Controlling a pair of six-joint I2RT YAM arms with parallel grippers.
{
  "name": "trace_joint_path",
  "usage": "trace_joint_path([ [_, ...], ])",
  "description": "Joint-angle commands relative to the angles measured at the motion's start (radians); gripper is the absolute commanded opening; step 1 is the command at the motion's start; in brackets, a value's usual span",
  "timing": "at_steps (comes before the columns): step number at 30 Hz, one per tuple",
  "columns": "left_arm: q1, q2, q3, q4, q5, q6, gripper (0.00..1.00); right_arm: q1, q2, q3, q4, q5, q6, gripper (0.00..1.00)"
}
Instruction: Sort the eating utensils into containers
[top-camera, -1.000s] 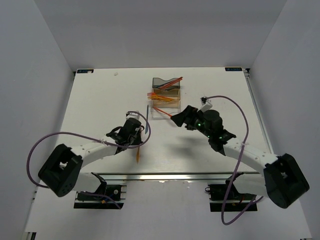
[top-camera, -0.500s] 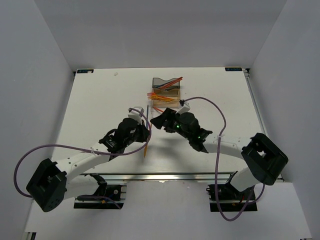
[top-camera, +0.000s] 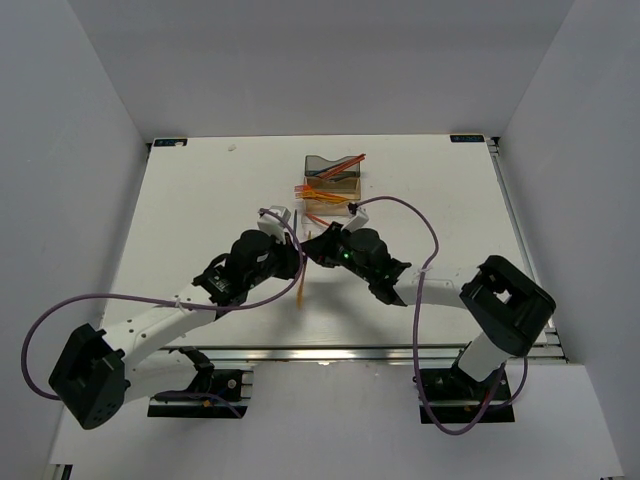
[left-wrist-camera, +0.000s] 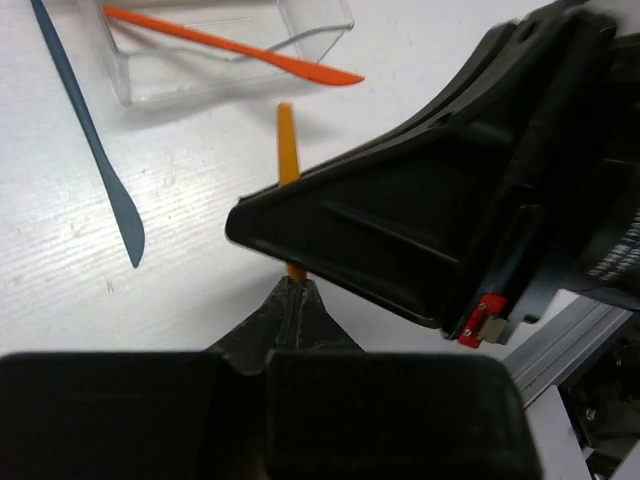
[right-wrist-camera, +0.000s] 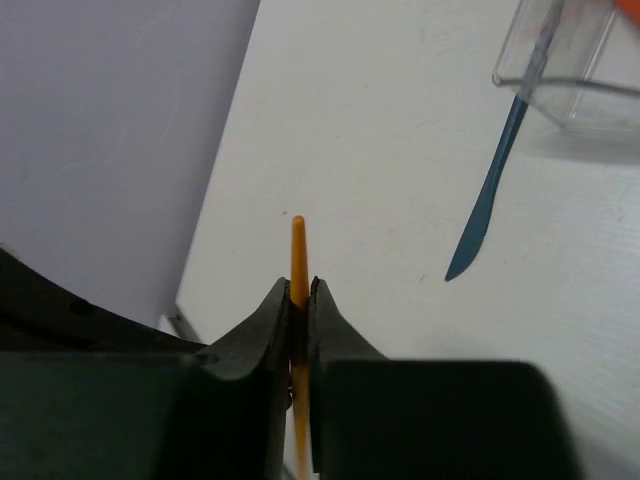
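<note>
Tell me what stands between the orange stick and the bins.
Nothing visible blocks it. The left claw and right claw both clamp the stick, near the clear bin. A blue utensil lies flat on the table beside that bin and an orange utensil pokes over its rim; both look avoidable.

White table (top-camera: 190, 200) fills middle, matte, faintly scuffed up close. Plain pale grey walls box it in: far wall (top-camera: 320, 60), left wall (top-camera: 60, 150), right wall (top-camera: 590, 120), all bare. Small black corner brackets (top-camera: 168, 142) at both far corners of table. Aluminium rail (top-camera: 330, 352) runs along near edge; thinner metal strip (top-camera: 511, 220) runs down right edge. Pale surface (top-camera: 330, 430) nearer than rail. Light even, from above; shadows on tabletop soft and short.
</note>
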Motion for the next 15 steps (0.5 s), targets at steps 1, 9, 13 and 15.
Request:
trace_joint_path([
  [1, -0.005, -0.009, 0.052, 0.003, 0.015, 0.020, 0.00, 0.018, 0.005, 0.010, 0.121, -0.007, 0.015, 0.02],
  [9, -0.005, -0.032, 0.199, -0.312, -0.175, -0.001, 0.89, -0.014, -0.037, 0.027, 0.075, 0.292, -0.042, 0.00],
  [13, -0.005, -0.156, 0.236, -0.431, -0.224, 0.040, 0.98, -0.058, -0.015, 0.110, 0.020, 0.456, -0.082, 0.00],
  [15, -0.005, -0.213, 0.226, -0.461, -0.230, 0.092, 0.98, -0.098, 0.011, 0.151, 0.027, 0.489, -0.087, 0.00],
])
